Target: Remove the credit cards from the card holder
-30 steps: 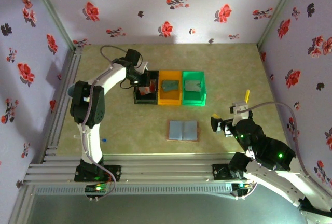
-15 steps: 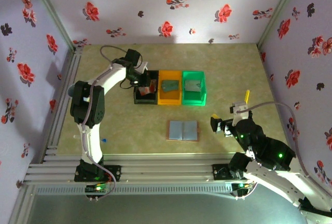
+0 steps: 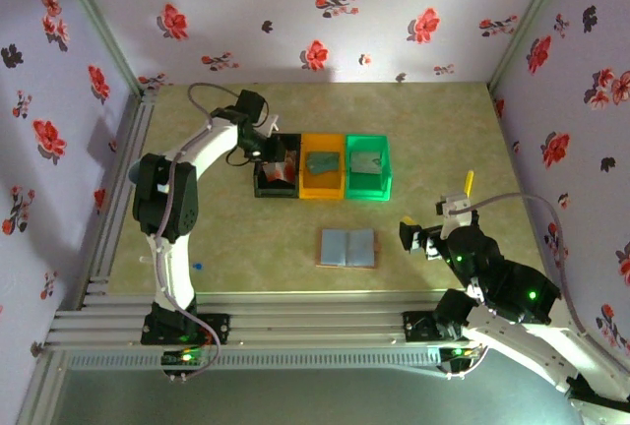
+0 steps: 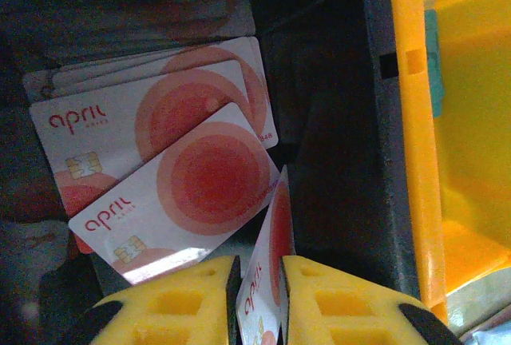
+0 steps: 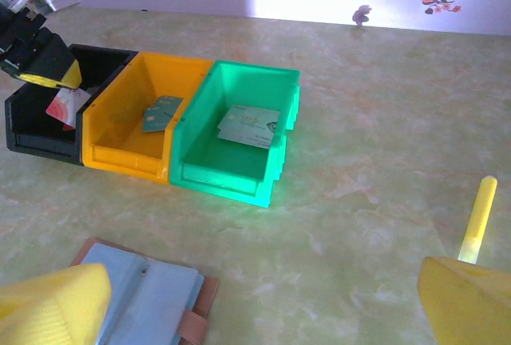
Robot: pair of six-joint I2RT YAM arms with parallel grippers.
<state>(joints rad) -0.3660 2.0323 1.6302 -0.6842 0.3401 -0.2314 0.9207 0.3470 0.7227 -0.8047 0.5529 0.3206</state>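
**Watching the two-arm rig right now**

The left gripper (image 4: 259, 269) is hanging in the black plastic bin (image 5: 36, 141). Its yellow fingers (image 4: 184, 297) are letting go of one thin pale credit card with a red-orange blotch (image 4: 273, 237) on edge. Matching cards (image 4: 188, 185) are lying flat below. The pinkish-tan folding card holder (image 3: 346, 246) is lying open on the table (image 3: 443, 130), blue-grey side up. The right gripper (image 5: 255, 305) is hovering near it, jaws spread wide.

Robot lab cell: floral-papered walls (image 3: 394, 51), aluminium rail frame (image 3: 295, 332).

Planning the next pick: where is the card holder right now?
Top view: the card holder lies open mid-table, just on the arms' side of the orange bin.
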